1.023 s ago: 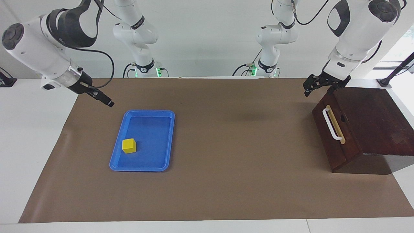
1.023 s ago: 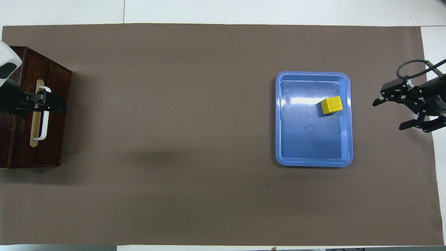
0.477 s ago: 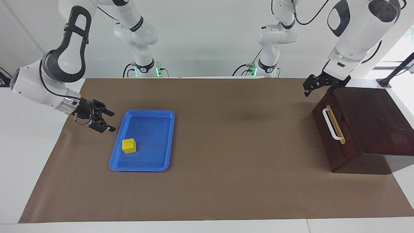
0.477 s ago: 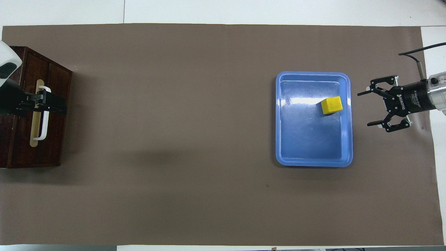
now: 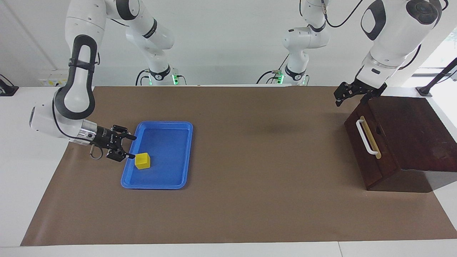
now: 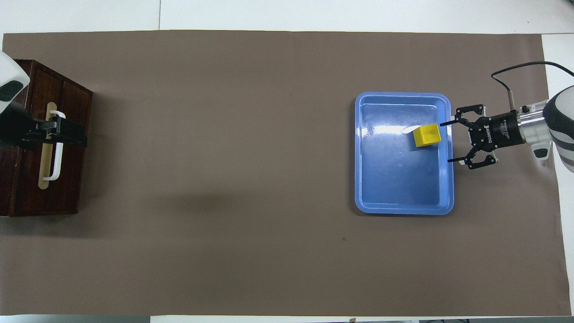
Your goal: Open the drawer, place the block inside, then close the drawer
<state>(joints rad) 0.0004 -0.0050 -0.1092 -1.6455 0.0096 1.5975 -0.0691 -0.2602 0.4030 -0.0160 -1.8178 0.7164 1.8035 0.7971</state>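
We see the right claw (image 5: 132, 146) has swung in beside the yellow block (image 5: 142, 160), spread open and empty; the left claw (image 5: 338, 99), fingers unclear, hovers by the closed drawer (image 5: 371, 153) on the brown-papered worktop (image 5: 250, 160).

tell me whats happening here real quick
The right hand, open, is at the rim of the blue tray, reaching in sideways toward the yellow block that sits in it; it has not gripped the block yet. The left hand hangs over the top corner of the drawer at its end of the table, not on the white handle. The drawer looks shut.
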